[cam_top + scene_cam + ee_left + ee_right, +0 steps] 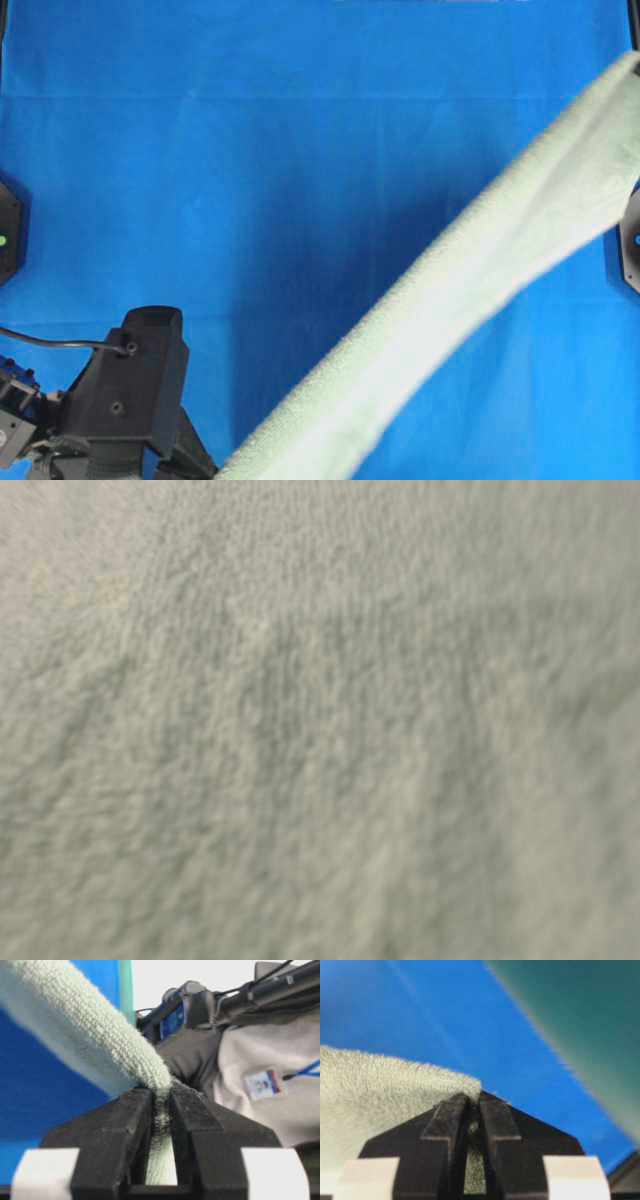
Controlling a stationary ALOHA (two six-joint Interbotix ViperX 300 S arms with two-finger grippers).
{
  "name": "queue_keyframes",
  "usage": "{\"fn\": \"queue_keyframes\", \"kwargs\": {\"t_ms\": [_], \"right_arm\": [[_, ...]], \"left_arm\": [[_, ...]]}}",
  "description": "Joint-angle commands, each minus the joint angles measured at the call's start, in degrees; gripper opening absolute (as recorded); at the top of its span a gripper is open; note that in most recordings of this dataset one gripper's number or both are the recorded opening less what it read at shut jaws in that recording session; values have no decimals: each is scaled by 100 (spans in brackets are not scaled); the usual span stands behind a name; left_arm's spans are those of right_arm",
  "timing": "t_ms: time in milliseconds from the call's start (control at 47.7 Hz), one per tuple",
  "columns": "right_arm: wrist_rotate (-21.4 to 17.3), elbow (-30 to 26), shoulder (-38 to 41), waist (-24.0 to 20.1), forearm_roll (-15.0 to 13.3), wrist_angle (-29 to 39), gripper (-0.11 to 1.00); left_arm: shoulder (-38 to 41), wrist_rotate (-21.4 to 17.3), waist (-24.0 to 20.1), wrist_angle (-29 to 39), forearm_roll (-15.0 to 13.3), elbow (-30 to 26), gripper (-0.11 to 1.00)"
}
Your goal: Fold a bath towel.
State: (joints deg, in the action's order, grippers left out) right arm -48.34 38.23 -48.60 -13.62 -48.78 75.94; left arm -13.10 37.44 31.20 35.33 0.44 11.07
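Note:
The pale sage-green bath towel [470, 270] hangs stretched as a diagonal band from the bottom middle to the upper right of the overhead view, above the blue sheet. Its fuzzy cloth [320, 720] fills the whole table-level view. In the left wrist view my left gripper [161, 1097] is shut on the towel [90, 1035], with cloth pinched between its black fingers [127, 1120]. In the right wrist view my right gripper [474, 1102] is shut on another part of the towel [375, 1090]. Neither pair of jaws shows in the overhead view.
A bright blue sheet [250, 180] covers the table. Part of the left arm [135, 390] shows at the bottom left overhead. Black arm bases sit at the left edge [8, 230] and right edge [630, 245]. A person in a grey top with a badge [262, 1082] stands behind the left gripper.

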Motion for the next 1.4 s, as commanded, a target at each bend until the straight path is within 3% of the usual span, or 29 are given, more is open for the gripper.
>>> {"fn": "queue_keyframes", "kwargs": {"t_ms": [0, 126, 314, 482, 712, 1048, 1089, 1131, 1278, 1383], "right_arm": [[-18, 9, 483, 334, -352, -220, 9], [-9, 97, 1292, 1257, -396, -1090, 9], [70, 97, 2531, 2804, -387, -3120, 9], [185, -18, 3498, 3832, -404, -4597, 9], [606, -211, 4509, 4438, -396, -5968, 9], [914, -571, 4896, 4544, -404, -6135, 9], [914, -571, 4896, 4553, -396, -6135, 10], [914, -563, 4887, 4544, -396, -6126, 14], [914, -483, 4781, 4526, -387, -5968, 58], [861, -343, 4438, 4465, -360, -5739, 70]], "left_arm": [[-237, 88, -123, -9, 9, 229, 10], [-624, 360, -492, -18, 9, 1213, 10], [-1187, 765, -1055, -141, 9, 2725, 10], [-1538, 835, -1529, -483, 9, 3832, 10], [-1617, 826, -1802, -984, 9, 4632, 10], [-1635, 536, -1881, -1266, 88, 4764, 10], [-1635, 483, -1881, -1266, 97, 4764, 14], [-1635, 431, -1881, -1266, 97, 4755, 24], [-1679, 193, -1872, -1222, 88, 4737, 70], [-1811, -35, -1881, -1143, 97, 4729, 87]]}}
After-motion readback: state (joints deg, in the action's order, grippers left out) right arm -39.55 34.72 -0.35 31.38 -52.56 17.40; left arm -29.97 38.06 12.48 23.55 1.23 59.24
